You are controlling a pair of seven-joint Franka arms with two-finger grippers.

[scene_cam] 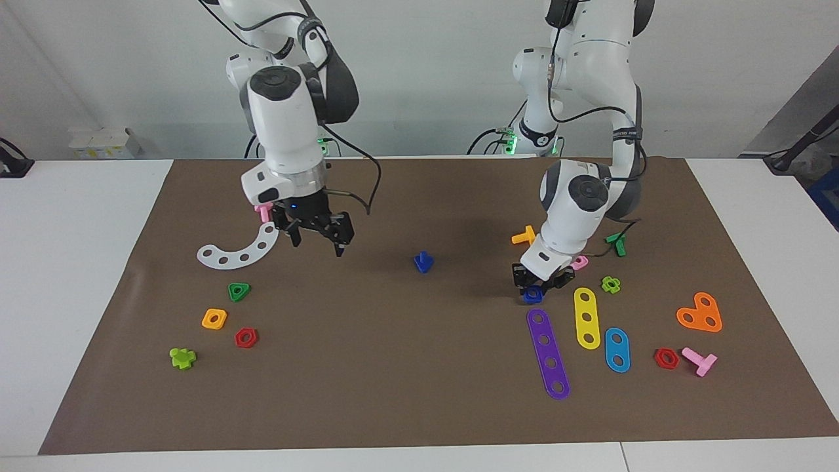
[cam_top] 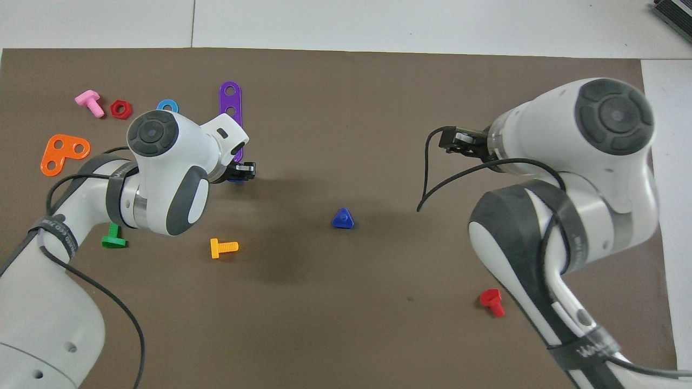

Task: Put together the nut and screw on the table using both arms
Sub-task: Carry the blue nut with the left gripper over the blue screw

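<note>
The dark blue square nut lies on the brown mat toward the left arm's end, beside the end of a purple strip. My left gripper is lowered right onto it; only a sliver of the nut shows under the left gripper in the overhead view. The dark blue screw stands on its triangular head, shaft up, at mid-mat. My right gripper hangs open and empty above the mat toward the right arm's end.
Near the nut lie a pink nut, lime piece, orange bolt, green bolt, yellow strip and blue strip. By the right gripper: white curved strip, green triangular nut, orange nut.
</note>
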